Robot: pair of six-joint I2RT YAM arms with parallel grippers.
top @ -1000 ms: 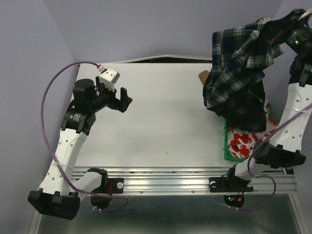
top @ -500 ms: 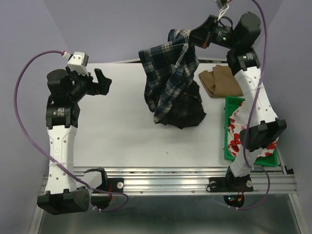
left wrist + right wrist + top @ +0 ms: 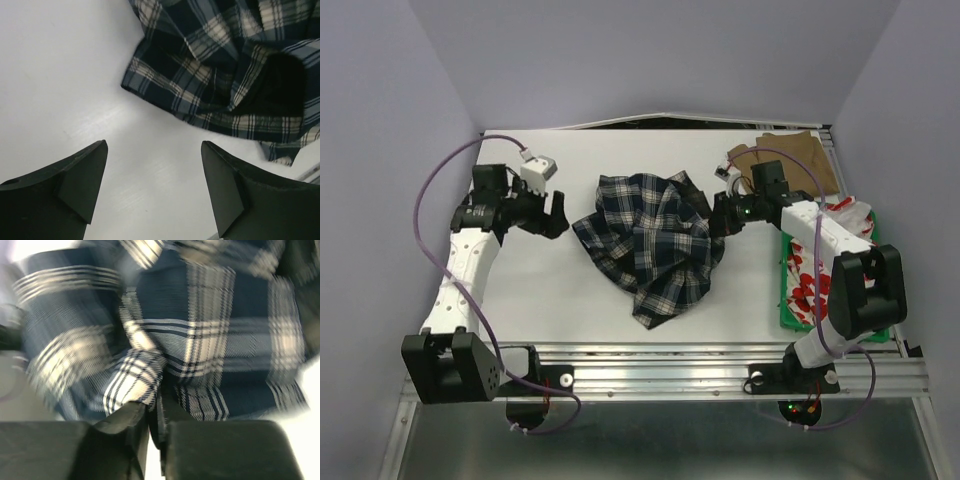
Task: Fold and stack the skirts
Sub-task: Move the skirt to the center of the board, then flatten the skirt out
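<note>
The plaid skirt lies crumpled in the middle of the white table. My right gripper is at its right edge. In the right wrist view the jaws stand almost together with a fold of the plaid skirt pinched between them. My left gripper hovers just left of the skirt, open. Its fingers frame bare table, with the plaid skirt's hem just ahead of them. The tan skirt lies at the back right corner. The flower-print skirt sits in the tray.
A green tray stands along the table's right edge, under the right arm. The table's metal rail and both arm bases run along the near edge. Purple walls close in on the left, back and right.
The right arm swung the hanging plaid skirt from the far right to the table's middle and lowered it there. The left gripper moved to the skirt's left edge.
</note>
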